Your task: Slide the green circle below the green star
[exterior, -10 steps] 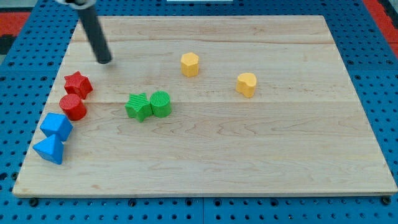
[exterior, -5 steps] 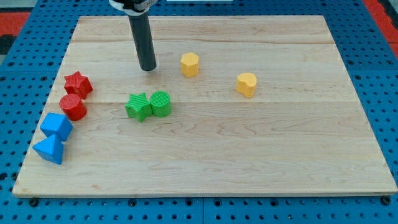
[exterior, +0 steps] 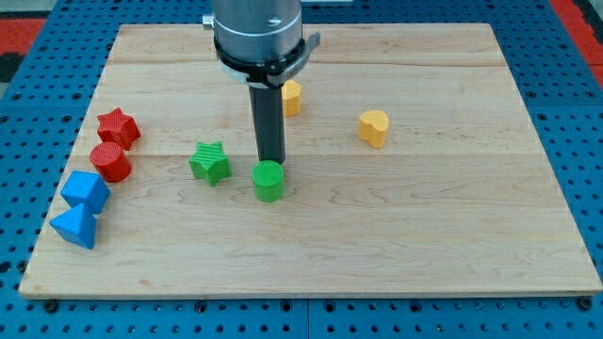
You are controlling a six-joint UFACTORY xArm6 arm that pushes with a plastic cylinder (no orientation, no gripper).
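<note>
on the pale wooden board (exterior: 424, 235), my tip (exterior: 272, 161) touches the top edge of the green circle (exterior: 268, 181), a round upright block without heading, lying right and slightly below the green star (exterior: 210, 162).

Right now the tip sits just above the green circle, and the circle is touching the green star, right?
Not quite. My tip does sit just above the green circle, but the camera view shows bare board between the circle and the green star; they are apart.
</note>
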